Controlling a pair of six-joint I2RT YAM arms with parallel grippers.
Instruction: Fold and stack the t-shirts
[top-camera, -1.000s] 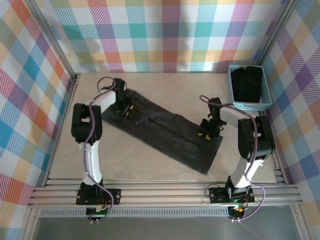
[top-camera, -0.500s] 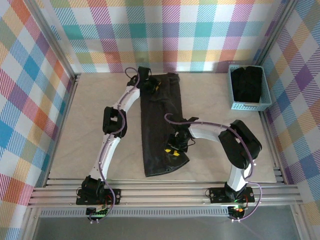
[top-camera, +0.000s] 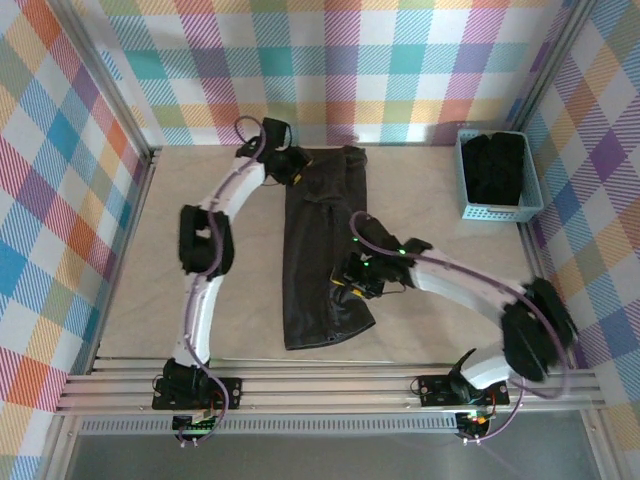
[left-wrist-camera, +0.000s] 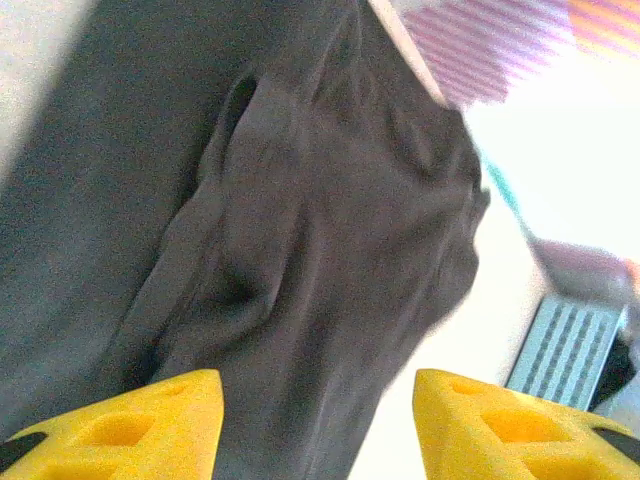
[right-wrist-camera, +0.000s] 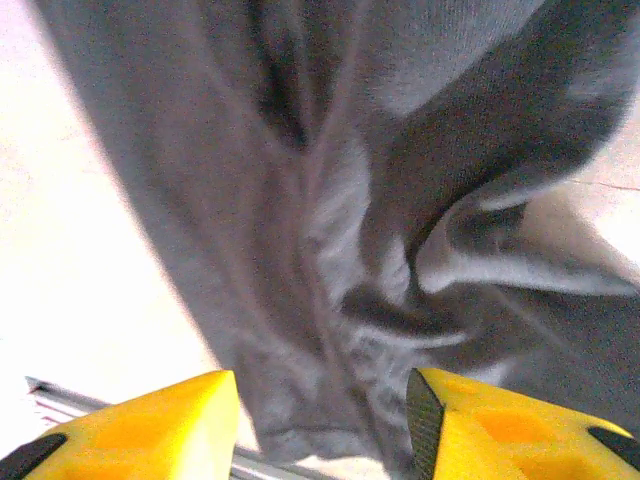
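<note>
Basket (top-camera: 500, 212) at far right holds dark t-shirts (top-camera: 497, 166); 1 t-shirt (top-camera: 315, 260) lies on table (top-camera: 440, 310).

Bright, even light falls on a pale beige tabletop (top-camera: 440, 260), bare to the right of your right gripper (top-camera: 348, 288) and to the left of your left gripper (top-camera: 296, 170). Just beyond your left gripper rises the back wall (top-camera: 340, 70), covered in pastel checks of pink, teal, orange and yellow. Matching checked side walls (top-camera: 50, 200) close in both flanks. Aluminium posts (top-camera: 105, 80) mark the far corners, and aluminium rails (top-camera: 330, 385) run along the near edge, behind your right gripper. A light blue mesh basket (top-camera: 500, 212) stands well to the right of both grippers, by the right wall.
</note>
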